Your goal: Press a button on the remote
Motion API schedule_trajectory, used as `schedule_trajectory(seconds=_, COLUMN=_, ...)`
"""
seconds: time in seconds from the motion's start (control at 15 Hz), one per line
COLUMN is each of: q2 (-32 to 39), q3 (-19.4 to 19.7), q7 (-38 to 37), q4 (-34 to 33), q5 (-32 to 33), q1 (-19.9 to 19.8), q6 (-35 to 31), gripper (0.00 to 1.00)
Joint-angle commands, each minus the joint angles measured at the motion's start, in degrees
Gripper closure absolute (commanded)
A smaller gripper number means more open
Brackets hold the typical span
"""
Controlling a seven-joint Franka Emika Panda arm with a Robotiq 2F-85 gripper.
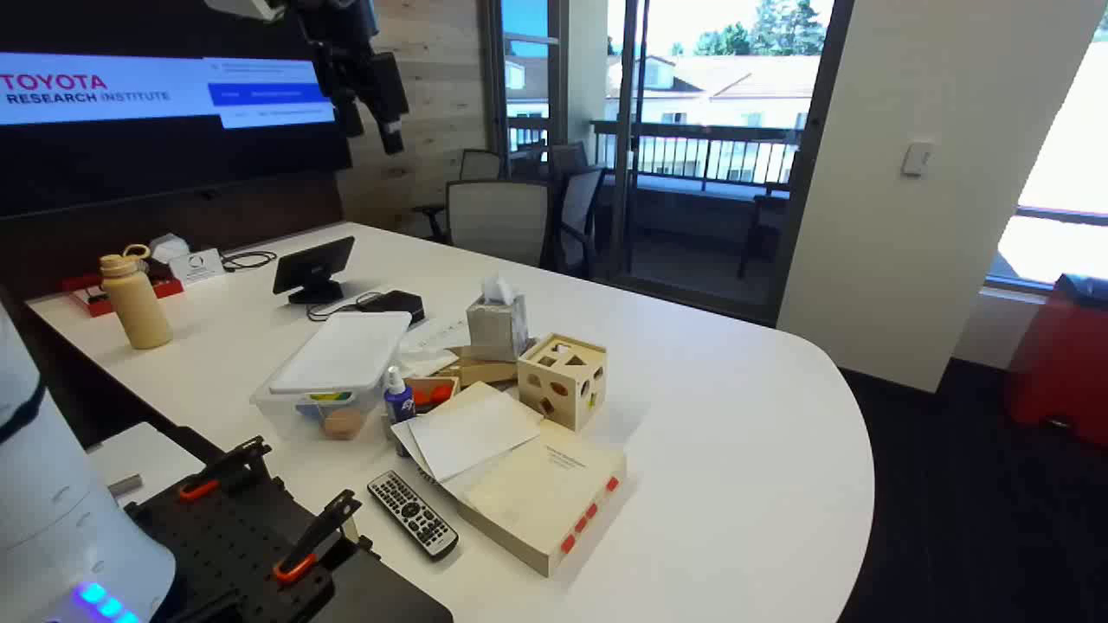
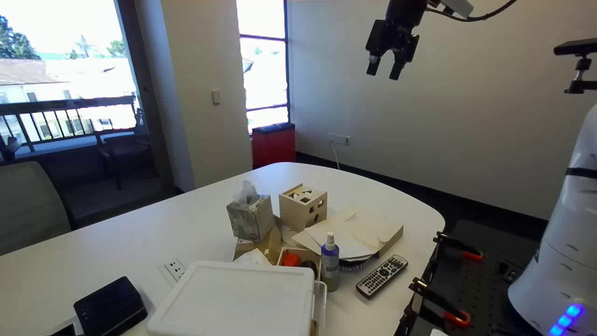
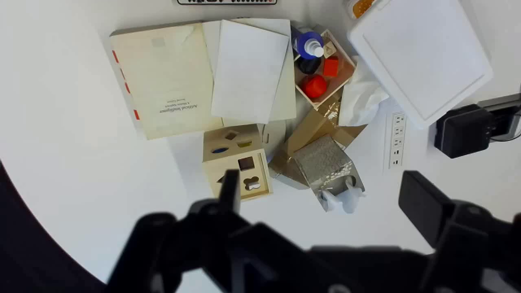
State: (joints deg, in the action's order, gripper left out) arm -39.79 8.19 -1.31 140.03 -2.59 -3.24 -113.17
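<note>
Pincer (image 2: 383, 72) is held way up top, right of centre in an exterior view, jaws spread apart, nothing gripped. The remote (image 2: 382, 276) is parked on the tabletop (image 2: 186, 224), lower right there, buttons (image 2: 373, 283) up. Probably just the approach stage; next, jaws should be closed and lowered onto one button.
</note>
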Motion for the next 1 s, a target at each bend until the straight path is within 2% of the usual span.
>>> schedule_trajectory(seconds=0.0, q2=0.13, q3=-0.74, q7=0.55, q4=-0.11, q5=-0.62, q1=-0.98, q6=0.13, gripper=0.0)
schedule_trajectory(seconds=0.53, q2=0.22, q3=-1.38, q7=-0.49, q4=0.55, q5=-0.16, q1=-1.38, q6=-0.78, gripper=0.0)
schedule_trajectory(seconds=0.67, q2=0.19, q3=-2.84, q7=-3.74, q4=3.41, q5=0.71, q1=-2.73, q6=-4.78, gripper=0.0)
schedule_trajectory(seconds=0.93, q2=0.97, q3=-5.22, q7=-11.63, q4=12.4, q5=2.24, q1=-7.11, q6=-17.39, gripper=0.0)
